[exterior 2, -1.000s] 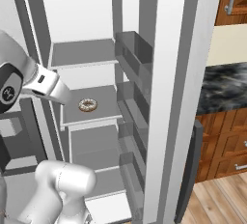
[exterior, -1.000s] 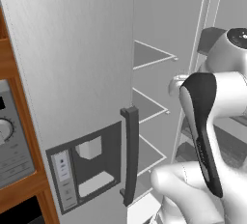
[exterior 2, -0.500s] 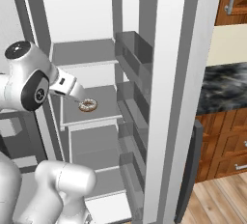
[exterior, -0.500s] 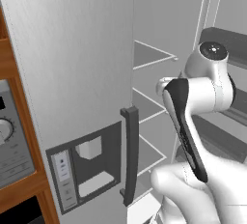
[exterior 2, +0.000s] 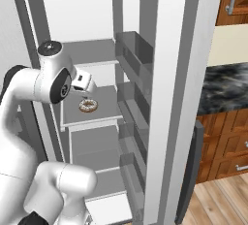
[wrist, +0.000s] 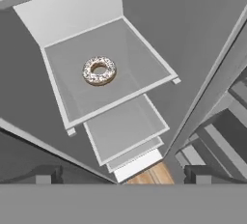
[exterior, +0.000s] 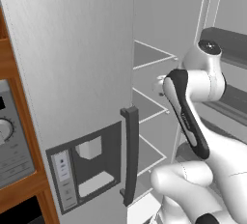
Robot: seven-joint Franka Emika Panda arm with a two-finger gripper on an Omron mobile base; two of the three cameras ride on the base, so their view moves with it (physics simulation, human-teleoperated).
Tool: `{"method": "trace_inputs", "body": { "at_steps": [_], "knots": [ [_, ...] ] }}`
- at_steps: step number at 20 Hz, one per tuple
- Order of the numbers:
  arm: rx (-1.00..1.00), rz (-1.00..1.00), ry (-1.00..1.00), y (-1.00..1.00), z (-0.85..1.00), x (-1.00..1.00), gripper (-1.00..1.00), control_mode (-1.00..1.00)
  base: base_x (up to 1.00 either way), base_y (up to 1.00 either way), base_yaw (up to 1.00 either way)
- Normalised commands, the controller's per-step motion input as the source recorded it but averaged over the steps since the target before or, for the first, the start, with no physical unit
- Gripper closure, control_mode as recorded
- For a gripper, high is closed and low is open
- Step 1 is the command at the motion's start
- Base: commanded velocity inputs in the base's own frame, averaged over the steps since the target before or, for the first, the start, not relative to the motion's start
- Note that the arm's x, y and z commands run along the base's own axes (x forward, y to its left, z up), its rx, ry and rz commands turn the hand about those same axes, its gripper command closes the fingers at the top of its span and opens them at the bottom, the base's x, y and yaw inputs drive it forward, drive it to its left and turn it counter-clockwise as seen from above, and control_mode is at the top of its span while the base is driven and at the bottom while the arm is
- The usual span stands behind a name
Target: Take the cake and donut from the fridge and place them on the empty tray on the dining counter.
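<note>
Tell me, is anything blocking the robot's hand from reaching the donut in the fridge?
Nothing visible is. The donut lies alone on its fridge shelf, the door is open, and the gripper hovers some way off, up in front of it, with its fingers spread wide, empty.

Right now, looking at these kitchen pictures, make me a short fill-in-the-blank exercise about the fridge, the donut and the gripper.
1. The fridge door on the right stands ____.
2. The donut lies alone on a fridge ____.
3. The gripper hovers some way from the donut with its jaws ____.
4. The dark fridge handle is next to the ____ dispenser panel.

Missing words: open; shelf; open; water
</note>
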Motion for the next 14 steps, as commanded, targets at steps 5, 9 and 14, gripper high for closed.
{"method": "trace_inputs", "body": {
  "at_steps": [5, 9, 14],
  "knots": [
    [0.0, 0.03, 0.1, 0.0, -0.44, 0.46, -1.0, -1.0, 0.0, 0.0, 0.0],
    [0.0, 0.01, 0.06, 0.0, -0.43, 0.48, -1.0, -1.0, 0.0, 0.0, 0.0],
    [0.0, 0.02, 0.04, 0.0, -0.38, 0.52, -1.0, -1.0, 0.0, 0.0, 0.0]
  ]
}}
